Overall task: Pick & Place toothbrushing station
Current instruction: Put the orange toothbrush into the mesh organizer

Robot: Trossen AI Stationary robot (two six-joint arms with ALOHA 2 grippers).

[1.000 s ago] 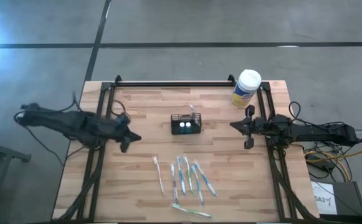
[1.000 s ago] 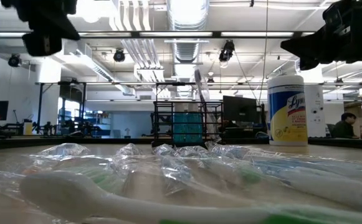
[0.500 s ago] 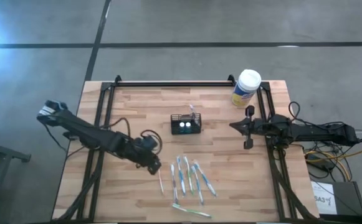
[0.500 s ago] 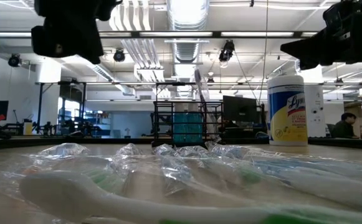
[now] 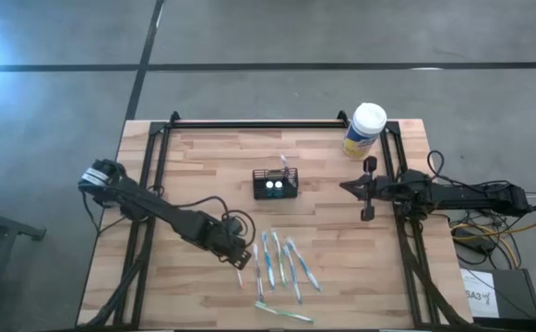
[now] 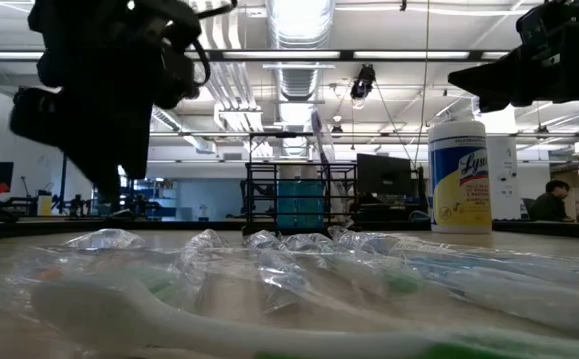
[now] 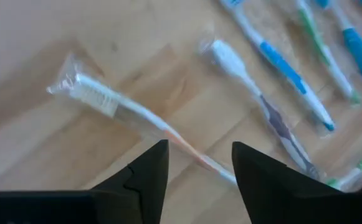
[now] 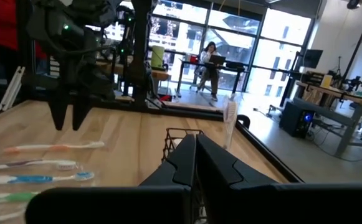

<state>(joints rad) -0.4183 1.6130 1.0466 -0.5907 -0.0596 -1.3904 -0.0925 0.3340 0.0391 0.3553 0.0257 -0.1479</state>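
The toothbrushing station [image 5: 275, 186], a small black wire caddy with one wrapped toothbrush [image 5: 284, 164] standing in it, sits on the table's middle. Several wrapped toothbrushes [image 5: 281, 266] lie flat toward the near edge. My left gripper [image 5: 242, 261] hangs open just above the leftmost one, a white and orange brush [image 7: 134, 113]. In the left wrist view [image 7: 199, 146] its handle runs between the two fingers, which are clear of it. My right gripper [image 5: 369, 191] waits shut at the table's right side, level with the station [image 8: 176, 138].
A yellow canister with a white lid [image 5: 364, 129] stands at the far right corner. Black frame rails [image 5: 249, 123] run along the far, left and right edges. Bare wood lies left of the brushes. A person [image 8: 210, 59] sits in the room beyond the table.
My left gripper has swung from the table's left edge toward the right and the near edge, and has come down over the leftmost toothbrush. The brushes and the station have stayed in place.
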